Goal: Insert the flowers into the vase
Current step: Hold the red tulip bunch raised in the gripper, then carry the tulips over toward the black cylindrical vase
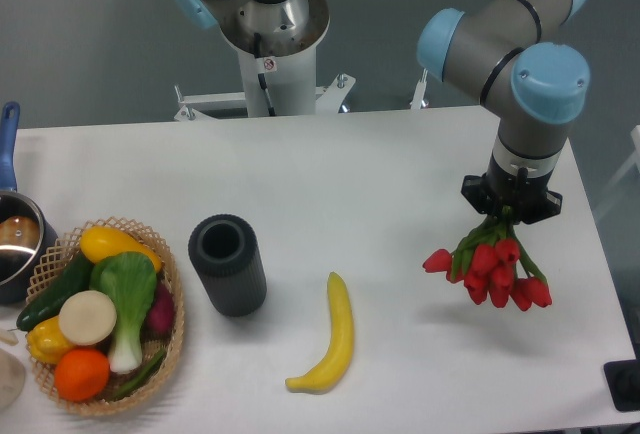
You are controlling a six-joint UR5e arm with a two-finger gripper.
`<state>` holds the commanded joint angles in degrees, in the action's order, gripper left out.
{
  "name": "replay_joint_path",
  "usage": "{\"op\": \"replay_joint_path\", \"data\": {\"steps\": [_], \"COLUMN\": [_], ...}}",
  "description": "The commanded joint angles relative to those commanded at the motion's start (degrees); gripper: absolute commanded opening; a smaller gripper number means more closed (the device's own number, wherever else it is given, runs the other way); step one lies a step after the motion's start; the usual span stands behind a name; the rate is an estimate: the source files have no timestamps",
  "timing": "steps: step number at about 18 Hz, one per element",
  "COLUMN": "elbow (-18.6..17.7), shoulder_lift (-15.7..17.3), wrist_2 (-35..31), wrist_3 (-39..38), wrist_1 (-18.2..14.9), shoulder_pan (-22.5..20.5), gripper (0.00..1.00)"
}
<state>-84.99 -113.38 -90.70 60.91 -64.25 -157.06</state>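
Gripper (pixel 512 210) is clamped on the stems of the red tulip bunch (pixel 490 266), heads hanging down, lifted clear over the table's (pixel 400 154) right side. Pick-up looks done. The ribbed dark grey vase (pixel 228 264) stands empty well to the left, past the banana (pixel 335 339). Carry and insertion remain.

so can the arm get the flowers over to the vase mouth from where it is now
Probably yes. The end effector holds the flowers above the table's right side, and the vase stands upright with its mouth open. Between them only the banana lies flat on the table, so a path above it looks free.
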Motion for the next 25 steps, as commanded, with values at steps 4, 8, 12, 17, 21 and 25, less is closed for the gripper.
{"op": "replay_joint_path", "data": {"steps": [4, 8, 12, 17, 21, 25], "elbow": [0.53, 0.44, 0.62, -0.17, -0.26, -0.53], "shoulder_lift": [0.96, 3.60, 7.20, 10.28, 10.37, 10.37], "wrist_2": [0.79, 7.45, 17.29, 31.96, 42.25, 53.40], "wrist_3": [-0.26, -1.58, -4.03, -14.65, -18.80, -18.98], "wrist_1": [-0.17, 0.35, 0.53, 8.24, 11.60, 12.12], "shoulder_pan": [0.26, 0.70, 1.84, 3.43, 6.14, 6.42], "gripper": [0.00, 0.00, 0.00, 0.00, 0.00, 0.00]}}
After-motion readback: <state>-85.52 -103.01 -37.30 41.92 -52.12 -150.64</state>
